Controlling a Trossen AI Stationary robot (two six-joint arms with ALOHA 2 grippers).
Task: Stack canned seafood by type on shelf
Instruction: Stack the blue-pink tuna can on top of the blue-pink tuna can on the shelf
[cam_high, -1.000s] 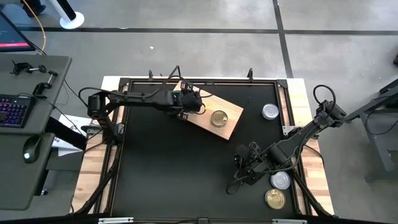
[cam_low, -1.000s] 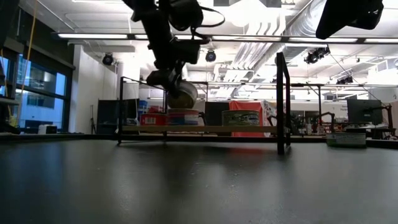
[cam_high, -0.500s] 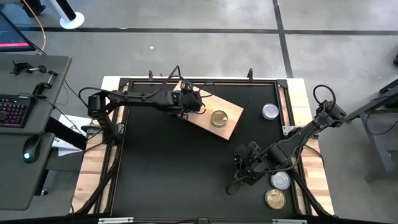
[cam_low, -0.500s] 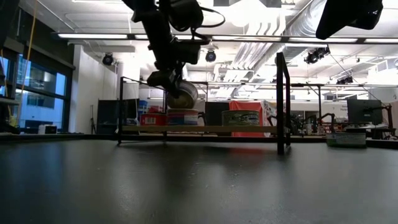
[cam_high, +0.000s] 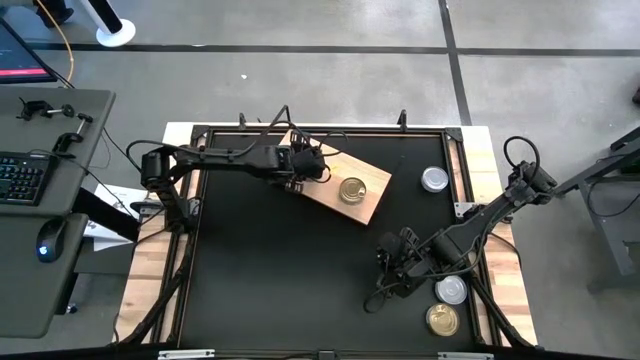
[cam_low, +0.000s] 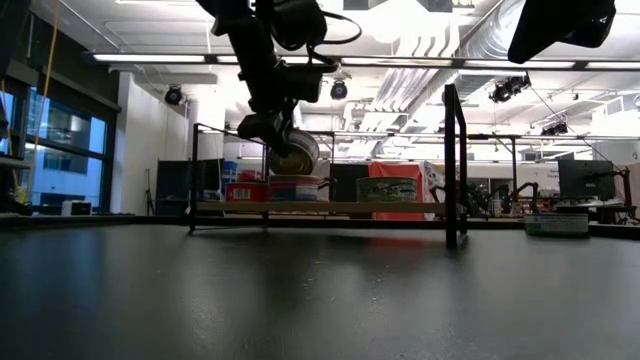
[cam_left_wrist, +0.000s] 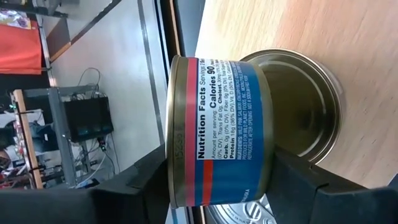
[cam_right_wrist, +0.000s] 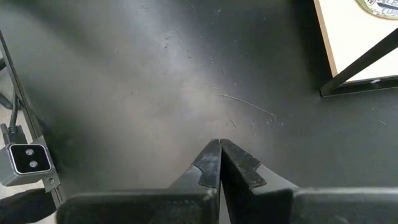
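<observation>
Left gripper (cam_left_wrist: 217, 186) has its fingers clamped around a blue-label tin (cam_left_wrist: 217, 127), hovering right above another tin (cam_low: 292, 188) on the shelf (cam_high: 365, 198). Right gripper (cam_right_wrist: 219, 163) sits pinched shut, empty, well off.

Your low view is backlit: ceiling light strips (cam_low: 150, 57) glare and the tabletop (cam_low: 320, 300) stays dim. Your high view is evenly lit, with soft shadows.

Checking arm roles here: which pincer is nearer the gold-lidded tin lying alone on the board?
Left. The left pincer is over the board, just beside the gold-lidded tin; the right pincer sits farther off, above bare tabletop.
</observation>
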